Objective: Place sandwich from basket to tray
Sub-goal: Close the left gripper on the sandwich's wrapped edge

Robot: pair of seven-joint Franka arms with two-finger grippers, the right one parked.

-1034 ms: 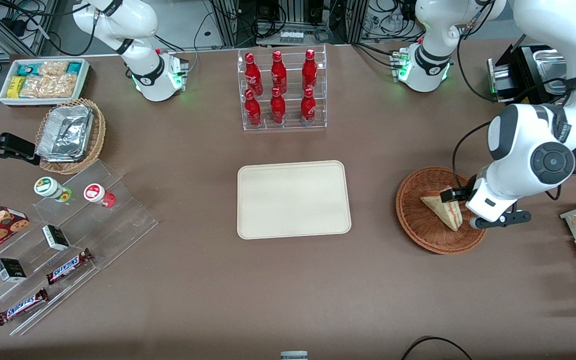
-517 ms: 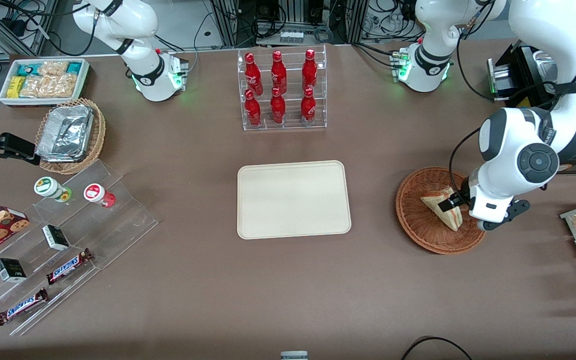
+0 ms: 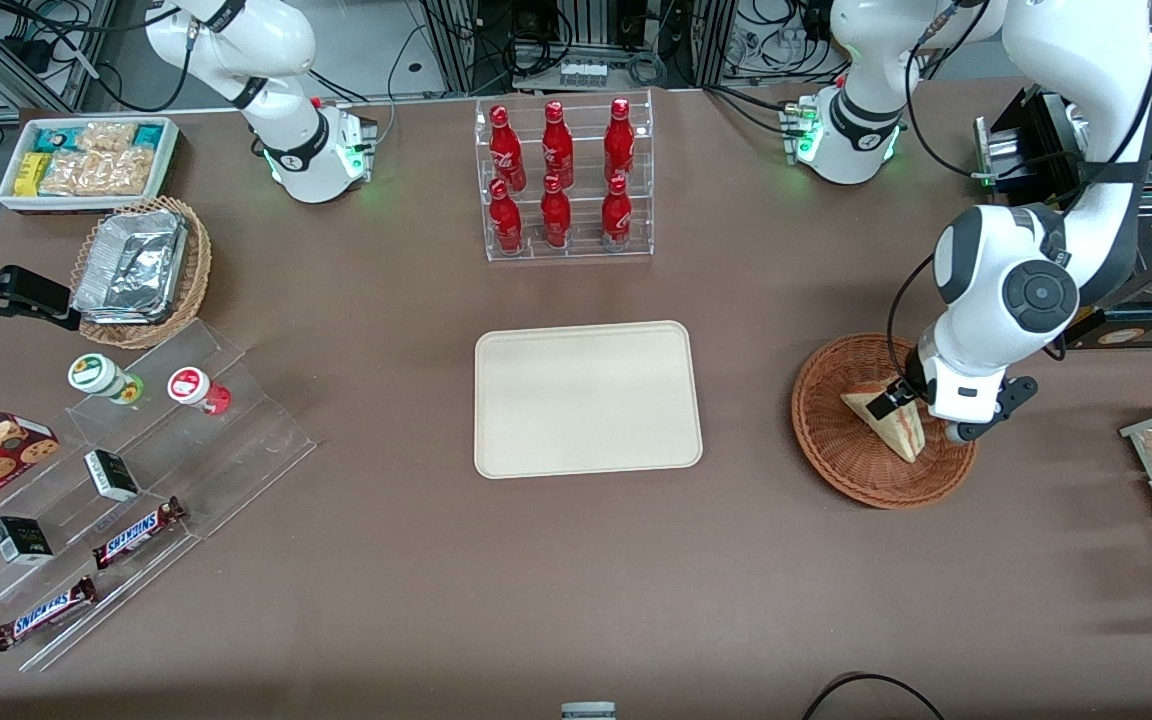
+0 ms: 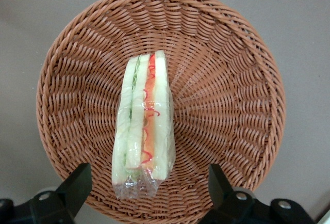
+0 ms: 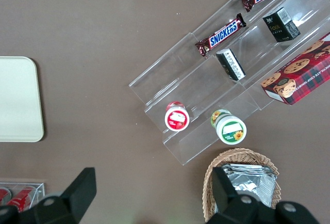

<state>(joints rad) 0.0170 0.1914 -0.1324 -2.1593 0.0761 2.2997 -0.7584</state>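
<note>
— Where's the sandwich (image 4: pixel 143 127)?
— In the basket (image 4: pixel 232 79), on edge, point toward the tray (image 3: pixel 586 398).
— And the gripper (image 4: pixel 147 193)?
— Over it, fingers (image 4: pixel 77 182) spread wide on either side, holding nothing.

The round reddish-brown woven wicker basket (image 4: pixel 227 79) looks rough and ribbed. The triangular white-bread sandwich (image 4: pixel 144 126) wears glossy clear plastic wrap. The black matt gripper (image 4: pixel 147 193) hangs over them.

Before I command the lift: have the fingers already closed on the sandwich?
No. In the wrist view the gripper is open, its fingers standing clear on either side of the sandwich, which lies in the basket.
</note>
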